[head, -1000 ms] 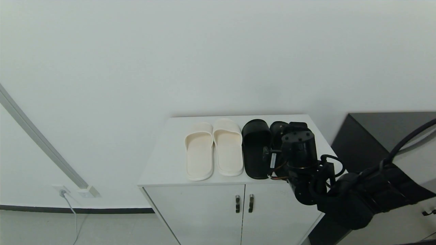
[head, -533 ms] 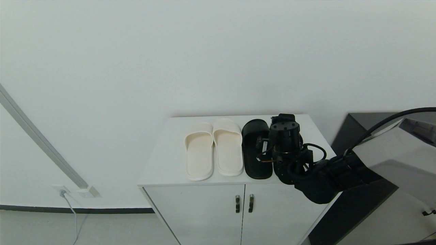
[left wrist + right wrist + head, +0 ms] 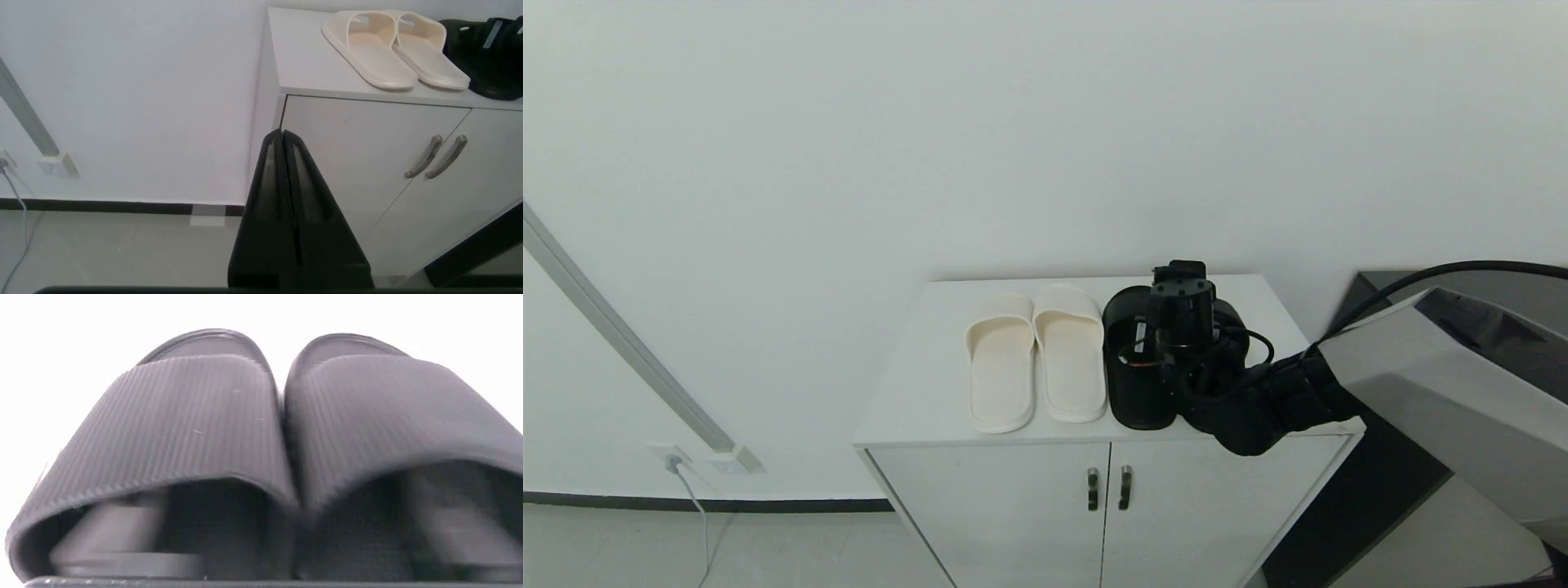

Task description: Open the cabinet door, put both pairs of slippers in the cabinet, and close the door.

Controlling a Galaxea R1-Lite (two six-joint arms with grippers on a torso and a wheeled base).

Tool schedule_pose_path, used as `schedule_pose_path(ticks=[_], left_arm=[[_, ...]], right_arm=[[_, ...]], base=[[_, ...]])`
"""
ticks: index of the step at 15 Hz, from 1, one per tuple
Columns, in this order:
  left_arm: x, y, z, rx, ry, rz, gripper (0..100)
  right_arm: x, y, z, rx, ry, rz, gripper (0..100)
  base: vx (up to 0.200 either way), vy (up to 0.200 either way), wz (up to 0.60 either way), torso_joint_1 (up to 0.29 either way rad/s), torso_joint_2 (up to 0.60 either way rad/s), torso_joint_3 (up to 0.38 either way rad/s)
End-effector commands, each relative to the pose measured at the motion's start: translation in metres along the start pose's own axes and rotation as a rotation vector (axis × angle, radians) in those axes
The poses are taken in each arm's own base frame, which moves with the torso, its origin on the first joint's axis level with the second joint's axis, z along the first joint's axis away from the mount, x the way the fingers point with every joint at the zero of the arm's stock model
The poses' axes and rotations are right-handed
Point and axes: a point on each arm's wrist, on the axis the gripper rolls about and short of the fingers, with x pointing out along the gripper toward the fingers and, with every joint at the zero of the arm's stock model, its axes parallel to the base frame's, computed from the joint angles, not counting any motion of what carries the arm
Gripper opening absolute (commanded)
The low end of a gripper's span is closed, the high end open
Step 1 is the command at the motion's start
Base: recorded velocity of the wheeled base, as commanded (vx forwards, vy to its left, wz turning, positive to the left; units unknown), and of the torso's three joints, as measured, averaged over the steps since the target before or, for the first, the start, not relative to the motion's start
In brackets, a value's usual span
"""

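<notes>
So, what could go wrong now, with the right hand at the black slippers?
The cabinet doors are shut, so slippers lifted now may have nowhere to go. The black slippers lie close beside the white slippers, near the front edge; the right hand could push a pair off.

A white cabinet [image 3: 907,392] stands against a pale wall with both doors [image 3: 988,514] closed, their two metal handles [image 3: 1092,488] side by side at the middle seam. On its top lie a pair of white slippers [image 3: 1066,359] and, touching them on the right, a pair of black slippers [image 3: 1131,384]. The right arm [image 3: 1241,400] reaches over the black pair, its wrist covering most of the right-hand one. A wall socket [image 3: 670,457] sits low at left.
</notes>
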Motion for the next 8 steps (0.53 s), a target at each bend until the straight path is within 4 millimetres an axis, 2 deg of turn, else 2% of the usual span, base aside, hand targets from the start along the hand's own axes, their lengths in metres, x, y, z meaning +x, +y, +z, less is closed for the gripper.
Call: schedule_pose_path(ticks=[1, 5, 8], left_arm=[[0.000, 0.000, 0.000, -0.001, 0.000, 0.000, 0], [0.000, 0.000, 0.000, 0.001, 0.000, 0.001, 0], [0.000, 0.000, 0.000, 0.001, 0.002, 0.001, 0]], right_arm=[[0.005, 0.001, 0.001, 0.003, -0.009, -0.005, 0], [-0.002, -0.007, 0.017, 0.007, -0.027, -0.013, 0], [-0.017, -0.016, 0.031, 0.004, -0.034, -0.007, 0]], base=[[0.000, 0.000, 0.00, 0.000, 0.00, 0.000], [0.000, 0.000, 0.00, 0.000, 0.00, 0.000], [0.000, 0.000, 0.00, 0.000, 0.00, 0.000]])
